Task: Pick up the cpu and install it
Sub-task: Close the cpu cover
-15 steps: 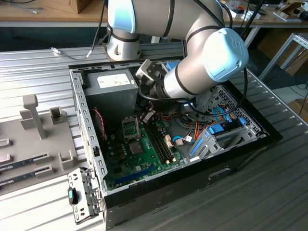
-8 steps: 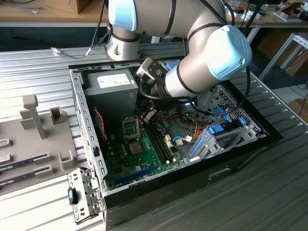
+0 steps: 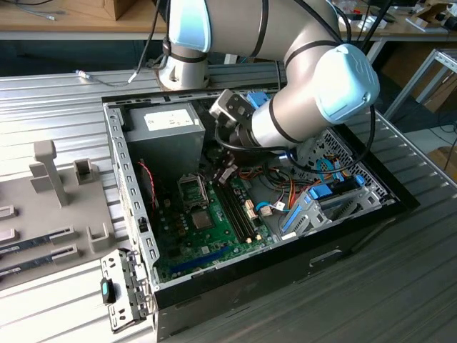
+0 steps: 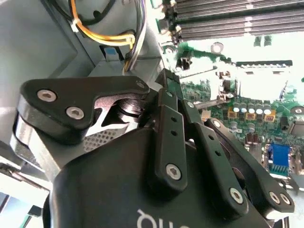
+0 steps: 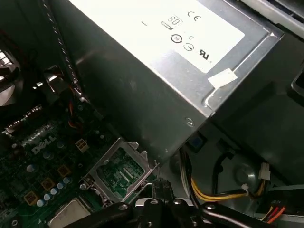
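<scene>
The cpu [image 5: 70,216] lies flat on the green motherboard [image 5: 28,173], near the gripper [image 5: 161,189] but apart from it; the open socket [image 5: 118,172] is just beside both; the fingers are drawn together, gripping nothing that shows, below the grey power supply [image 5: 142,71].

A robotics lab or workshop, it seems. An open computer case [image 3: 250,214] lies on a ribbed metal bench [image 3: 57,107], a robot arm [image 3: 314,78] bolted at its far edge. Grey fixtures [image 3: 53,171] sit beside the case; wooden tables [image 3: 64,18] and cables [image 3: 107,75] stand behind.
</scene>
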`<action>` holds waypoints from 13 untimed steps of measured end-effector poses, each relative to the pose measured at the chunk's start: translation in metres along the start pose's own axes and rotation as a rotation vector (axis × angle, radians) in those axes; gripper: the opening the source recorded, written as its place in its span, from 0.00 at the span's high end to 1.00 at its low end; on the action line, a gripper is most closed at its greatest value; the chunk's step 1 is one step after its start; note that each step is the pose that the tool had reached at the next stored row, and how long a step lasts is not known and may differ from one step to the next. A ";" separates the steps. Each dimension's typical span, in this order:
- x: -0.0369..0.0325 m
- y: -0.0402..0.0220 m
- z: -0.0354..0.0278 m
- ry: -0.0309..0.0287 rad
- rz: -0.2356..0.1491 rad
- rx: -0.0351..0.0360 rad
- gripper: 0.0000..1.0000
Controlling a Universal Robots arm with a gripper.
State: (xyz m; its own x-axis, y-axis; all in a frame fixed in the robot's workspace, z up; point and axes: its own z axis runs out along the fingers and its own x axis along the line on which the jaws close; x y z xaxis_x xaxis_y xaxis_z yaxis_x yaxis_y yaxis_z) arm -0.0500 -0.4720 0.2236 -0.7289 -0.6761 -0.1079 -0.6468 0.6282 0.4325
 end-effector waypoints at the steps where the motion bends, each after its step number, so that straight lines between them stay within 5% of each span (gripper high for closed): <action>1: -0.0048 0.0027 0.0047 0.0006 0.000 -0.0005 0.89; 5: -0.0102 0.0039 0.0178 0.0012 -0.001 -0.0009 0.89; 13: -0.0054 -0.0014 0.0365 0.0033 -0.005 -0.0014 0.89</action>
State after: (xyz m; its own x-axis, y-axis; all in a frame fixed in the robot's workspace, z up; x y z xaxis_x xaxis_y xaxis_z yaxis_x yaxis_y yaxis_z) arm -0.0533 -0.4552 0.1908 -0.7247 -0.6807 -0.1073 -0.6503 0.6240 0.4332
